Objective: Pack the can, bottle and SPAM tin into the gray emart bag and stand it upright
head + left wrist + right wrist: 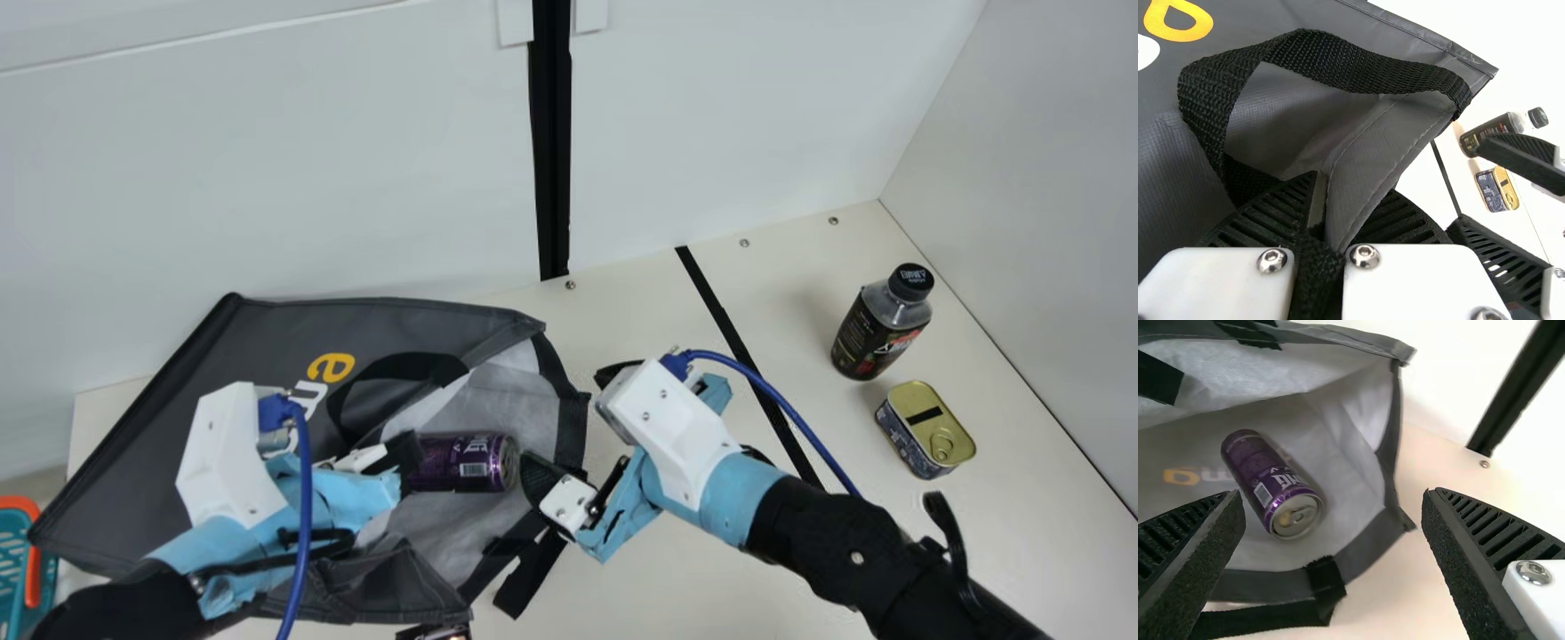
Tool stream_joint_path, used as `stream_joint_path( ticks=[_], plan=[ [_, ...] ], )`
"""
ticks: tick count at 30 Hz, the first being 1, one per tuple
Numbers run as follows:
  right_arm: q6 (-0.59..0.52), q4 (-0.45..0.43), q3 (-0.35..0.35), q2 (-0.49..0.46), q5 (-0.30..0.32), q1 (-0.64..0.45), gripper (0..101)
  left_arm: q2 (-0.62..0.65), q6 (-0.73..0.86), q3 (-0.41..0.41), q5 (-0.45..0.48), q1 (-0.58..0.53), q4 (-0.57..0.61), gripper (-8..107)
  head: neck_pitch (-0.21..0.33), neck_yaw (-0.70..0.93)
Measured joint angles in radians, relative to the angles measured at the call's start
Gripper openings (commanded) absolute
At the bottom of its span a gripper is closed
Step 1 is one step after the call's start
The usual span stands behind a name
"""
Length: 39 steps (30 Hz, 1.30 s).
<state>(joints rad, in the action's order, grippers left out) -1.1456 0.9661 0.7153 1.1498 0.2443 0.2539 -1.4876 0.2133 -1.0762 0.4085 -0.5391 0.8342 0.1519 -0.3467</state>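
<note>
Left gripper point(402, 453) clenched on gray emart bag point(258, 356), maybe strap point(1315, 277) too; I have my right gripper point(569, 422) spread at its mouth. Purple can point(462, 462) lies inside; bottle point(876, 329) stands outside, SPAM tin point(925, 431) near it.

Black arms point(853, 560), pale-blue wraps point(733, 498), white housings point(671, 431) (silvery screws point(1272, 261)), blue cables point(305, 498).

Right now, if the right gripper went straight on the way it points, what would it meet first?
Most likely the gray bag, at its open mouth, with the can lying inside; depth is unclear.
</note>
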Motion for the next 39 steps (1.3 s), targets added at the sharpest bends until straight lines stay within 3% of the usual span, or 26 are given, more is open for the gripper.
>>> stream_joint_path(
  ticks=[21,31,39],
  plan=[
    [0.346,-0.375,0.002,-0.159,0.073,-0.125,95,0.0,0.0,0.0,0.0,0.0,0.0,-8,0.0,0.0],
    [0.439,-0.521,0.043,-0.195,0.115,-0.186,95,0.0,0.0,0.0,0.0,0.0,0.0,-8,0.0,-0.002],
    [0.452,-0.587,0.089,-0.198,0.162,-0.246,95,0.0,0.0,0.0,0.0,0.0,0.0,-8,0.0,0.0]
  ],
)
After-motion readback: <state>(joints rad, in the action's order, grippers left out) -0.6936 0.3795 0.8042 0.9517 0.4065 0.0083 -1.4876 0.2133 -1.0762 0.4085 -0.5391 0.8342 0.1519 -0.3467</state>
